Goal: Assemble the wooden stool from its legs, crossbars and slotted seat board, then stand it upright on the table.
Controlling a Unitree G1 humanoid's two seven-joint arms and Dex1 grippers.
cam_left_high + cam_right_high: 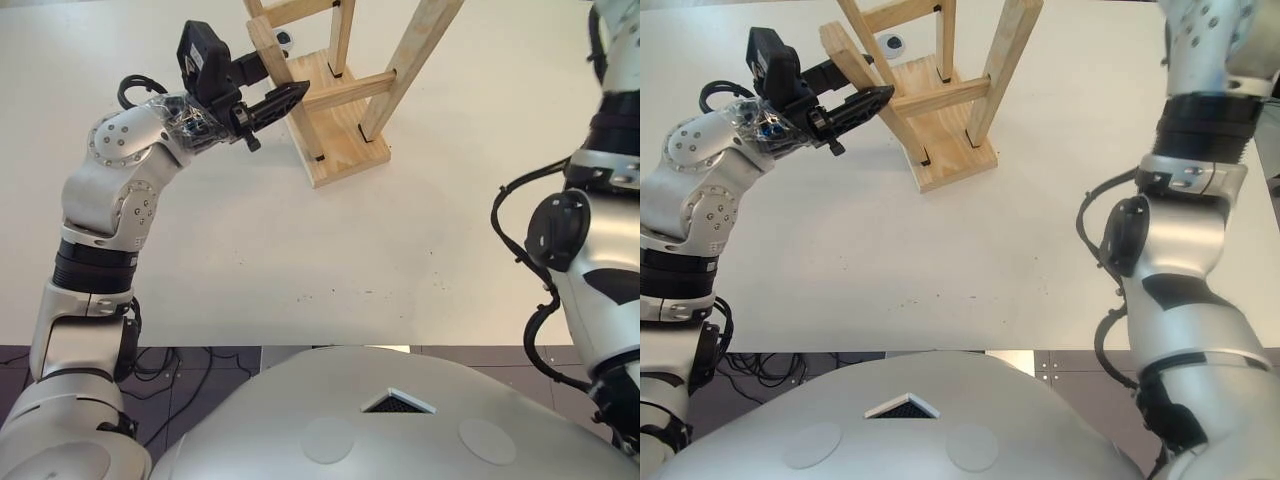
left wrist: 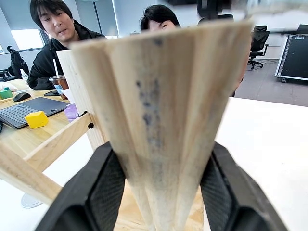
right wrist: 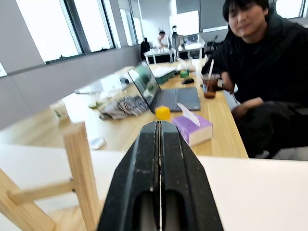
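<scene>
**Item 1: stool point(image 1: 400, 60).** You will find it fully put together but upside down, on the far part of the white tabletop point(image 1: 300, 270), left of centre.
- The slotted seat board point(image 1: 340, 155) lies flat on the tabletop.
- The legs rise from the seat board and lean outward.
- A crossbar point(image 1: 350, 88) joins the two nearer legs partway up.
- More rails run higher up, at the top edge of the head views.

**Item 2: left tool point(image 1: 275, 82).** Yours is clamped on the stool's near-left leg point(image 1: 268, 45), partway up its length and near the level of the crossbar.
- One black finger point(image 1: 285, 97) lies across the front of the leg.
- The other finger sits behind the leg.
- In the left wrist view, the pads point(image 2: 96, 192) press on both sides of the wood.
- The left arm reaches in from the left, with its elbow bent.

**Item 3: right tool point(image 3: 160, 183).** Its two fingers are pressed together and grip nothing.
- The right arm point(image 1: 1200, 200) is raised along the right side, well apart from the stool.
- The right wrist view looks out past one leg and a rail.

**Item 4: small white disc point(image 1: 895, 42).** It has a dark centre and sits on the tabletop just behind the stool.
</scene>
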